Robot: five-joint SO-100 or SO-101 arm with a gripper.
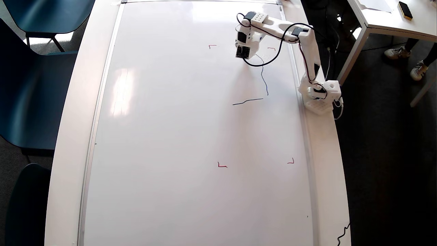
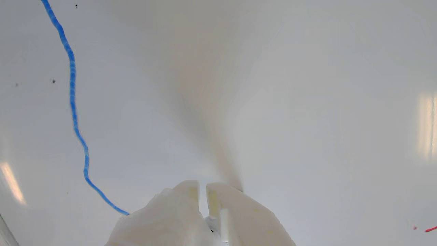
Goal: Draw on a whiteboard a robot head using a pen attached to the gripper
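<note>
The whiteboard [image 1: 177, 136] covers most of the table. Its four red corner marks show, for example the upper left one [image 1: 212, 45]. Two thin blue strokes of the robot head drawing are on it: a wobbly one [image 1: 263, 77] running down from the gripper, and a short one [image 1: 247, 101] running leftward below it. The gripper [image 1: 244, 52] is at the upper end of the wobbly stroke, near the board's top right. In the wrist view the gripper [image 2: 202, 193] has its white jaws together with a thin slit between them. The blue line [image 2: 72, 102] ends under its left side. The pen is hidden.
The arm's base [image 1: 321, 97] stands on the white table rim at the board's right edge, with a black cable looping over the board. Dark chairs [image 1: 30, 85] stand to the left. Another table [image 1: 392, 17] and a person's feet are at the upper right.
</note>
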